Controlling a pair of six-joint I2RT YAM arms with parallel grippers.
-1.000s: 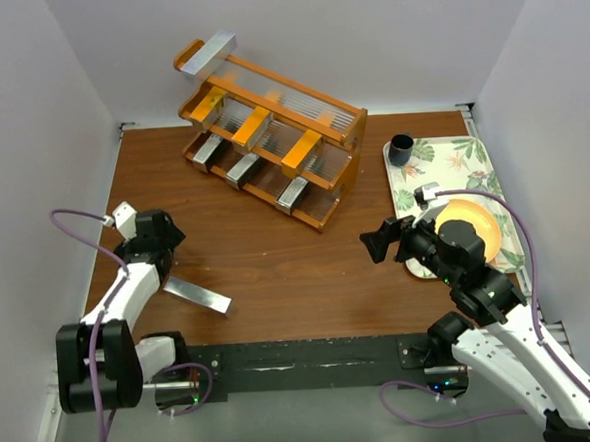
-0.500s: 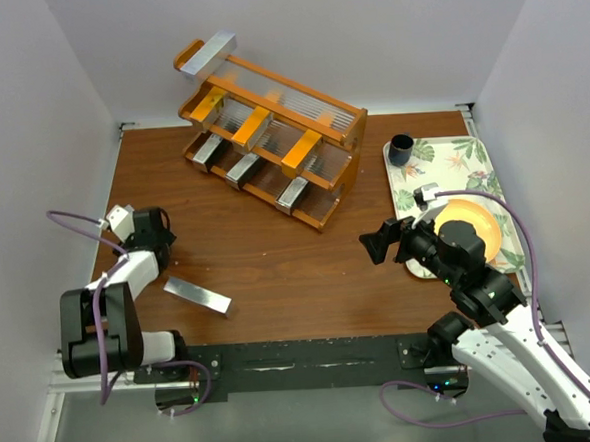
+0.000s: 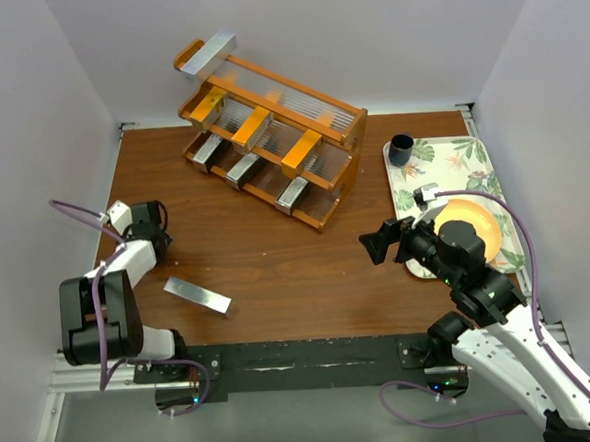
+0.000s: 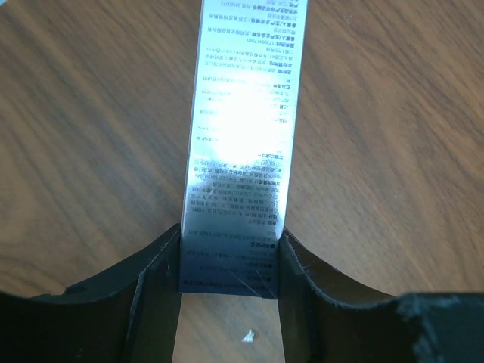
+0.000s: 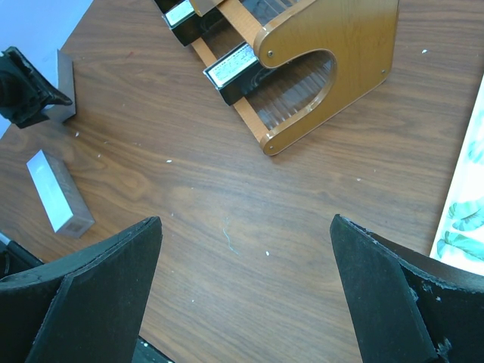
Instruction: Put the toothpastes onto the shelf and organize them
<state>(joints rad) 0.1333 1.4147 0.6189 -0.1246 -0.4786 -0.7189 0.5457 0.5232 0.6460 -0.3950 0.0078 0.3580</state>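
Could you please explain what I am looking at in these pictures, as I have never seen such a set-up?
These are two robot arms bolted to a brown wooden table. One picture looks down from above; two come from wrist cameras. The left arm's fingers pinch a shiny silver rectangular carton by its end; the right arm's fingers are open, empty. A second silver carton lies loose. Behind stands an orange-brown wooden stepped shelf, with a leaf-patterned tray at right.
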